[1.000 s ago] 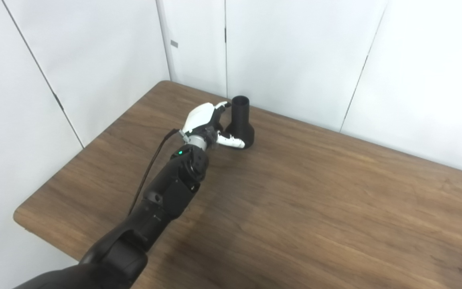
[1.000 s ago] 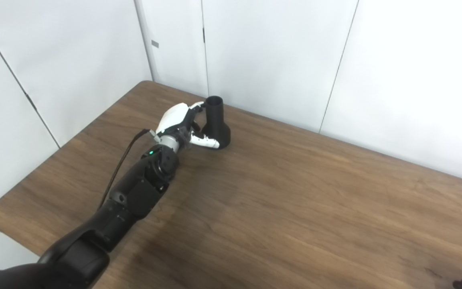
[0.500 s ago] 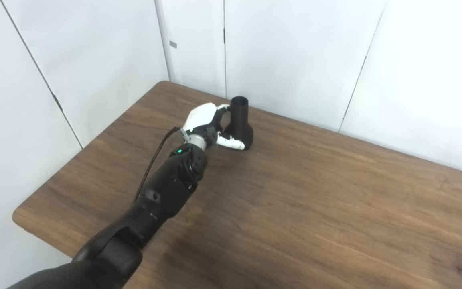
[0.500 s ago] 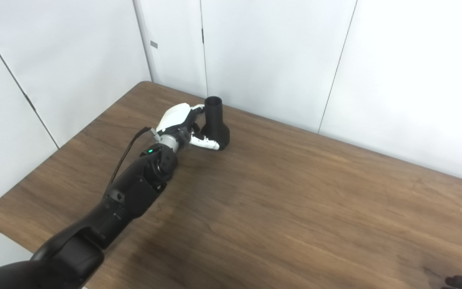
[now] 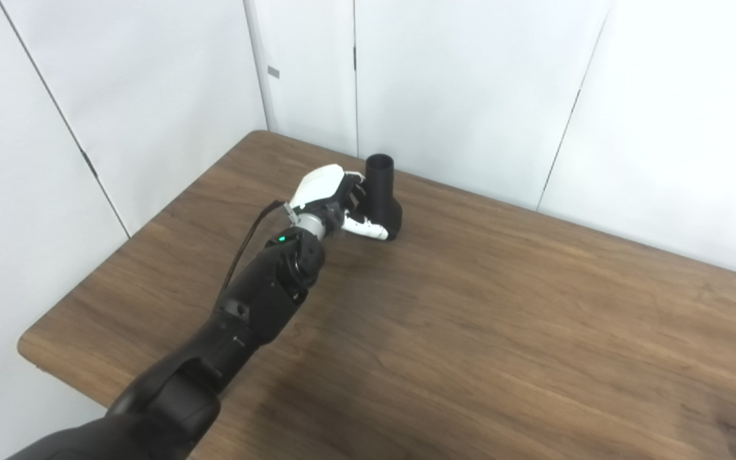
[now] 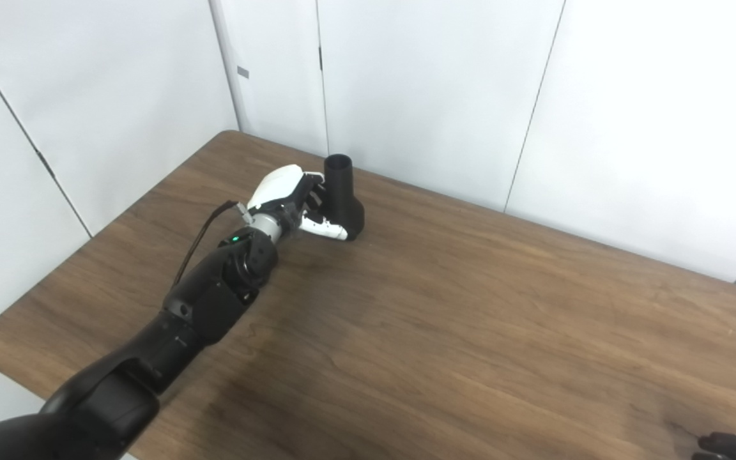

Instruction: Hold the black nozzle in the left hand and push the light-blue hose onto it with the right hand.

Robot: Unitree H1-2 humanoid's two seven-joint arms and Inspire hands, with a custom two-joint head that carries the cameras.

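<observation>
1. A black nozzle (image 5: 381, 197) stands upright on its flared base at the far left of the wooden counter (image 5: 502, 319), close to the white wall panels (image 5: 470, 89) behind it, its narrow open neck pointing up.
2. The robot's left hand (image 5: 336, 204) sits against the nozzle's left side, white-backed, with the fingers (image 5: 356, 191) curled in toward the neck and the thumb (image 5: 368, 229) lying across the near side of the flared base.
3. The hand is wrapped about the nozzle, though whether the hold is firm cannot be told from where the cameras stand; the nozzle's base appears to rest on the counter.
4. The left arm (image 5: 259, 300), dark and jointed with a small green light near the wrist, stretches from the near left corner diagonally across the counter to the nozzle, a thin cable (image 5: 240, 249) looping along its left side.
5. The right hand (image 6: 729, 445) shows only as a dark sliver at the near right edge of the counter in the right eye view, well apart from the nozzle; whether it is released or clenched cannot be told.
6. No light-blue hose shows in either view.
</observation>
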